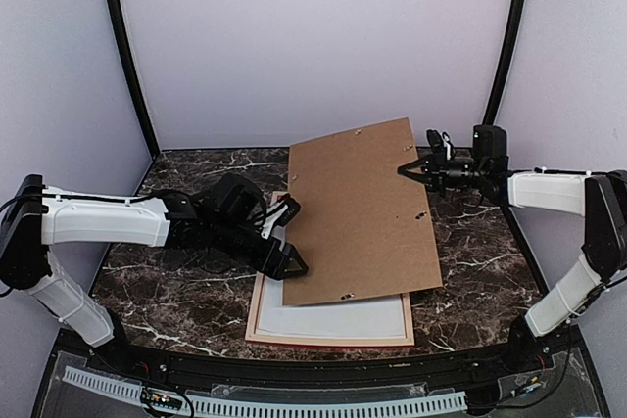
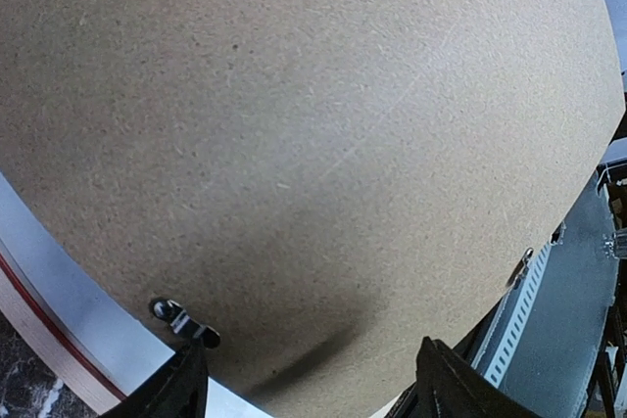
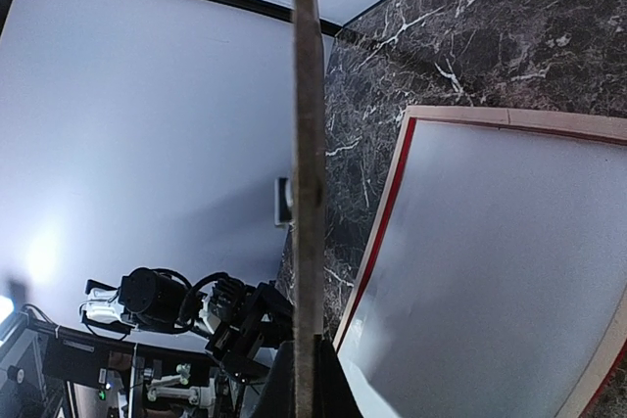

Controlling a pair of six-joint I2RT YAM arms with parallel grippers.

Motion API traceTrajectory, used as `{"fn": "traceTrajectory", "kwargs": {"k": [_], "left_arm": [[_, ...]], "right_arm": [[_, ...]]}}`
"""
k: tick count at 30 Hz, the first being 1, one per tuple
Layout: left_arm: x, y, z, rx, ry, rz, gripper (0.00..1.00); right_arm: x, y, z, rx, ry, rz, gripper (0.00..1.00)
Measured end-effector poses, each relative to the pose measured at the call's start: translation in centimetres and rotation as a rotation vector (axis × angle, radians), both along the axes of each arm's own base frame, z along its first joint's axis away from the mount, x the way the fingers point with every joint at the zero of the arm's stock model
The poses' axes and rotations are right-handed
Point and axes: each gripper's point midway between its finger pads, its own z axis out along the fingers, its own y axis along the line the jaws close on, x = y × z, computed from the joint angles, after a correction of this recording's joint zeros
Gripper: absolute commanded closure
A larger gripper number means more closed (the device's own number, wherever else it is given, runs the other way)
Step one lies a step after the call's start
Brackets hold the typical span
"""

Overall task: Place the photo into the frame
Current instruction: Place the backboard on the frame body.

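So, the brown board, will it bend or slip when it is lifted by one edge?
Probably stiff: the brown board shows a straight edge in the right wrist view, though the right end effector pinches it only at one edge. Likely light, since it looks thin. Its small metal tabs might catch on the frame.

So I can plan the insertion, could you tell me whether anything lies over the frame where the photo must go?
Yes: the brown backing board, pinched at its right edge by the right gripper, slants over the far part of the frame. The photo itself is not in view.
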Motion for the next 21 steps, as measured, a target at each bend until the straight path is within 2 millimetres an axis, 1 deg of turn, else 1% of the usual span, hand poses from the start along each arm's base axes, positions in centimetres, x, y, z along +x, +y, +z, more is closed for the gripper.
{"fn": "traceTrajectory", "kwargs": {"k": [4, 8, 15, 18, 21], "left_arm": [[-0.7, -0.4, -0.2, 0.01, 0.0, -0.021, 0.25], [-1.1, -0.3, -0.5, 0.026, 0.006, -0.027, 0.25], [-1.0, 0.4, -1.0, 0.068, -0.005, -0.015, 0.22], [-0.8, 0.6, -0.8, 0.077, -0.019, -0.009, 0.21], [-0.4, 0.7, 0.0, 0.077, -0.046, 0.002, 0.19]], "right_arm": [[0.1, -0.3, -0.3, -0.001, 0.006, -0.008, 1.0], [0.2, -0.6, -0.5, -0.002, 0.009, -0.015, 1.0], [0.4, -0.9, -1.1, -0.002, 0.015, -0.023, 1.0], [0.3, -0.9, -1.3, -0.002, 0.019, -0.022, 1.0], [0.1, -0.9, -1.7, 0.001, 0.029, -0.023, 1.0]]}}
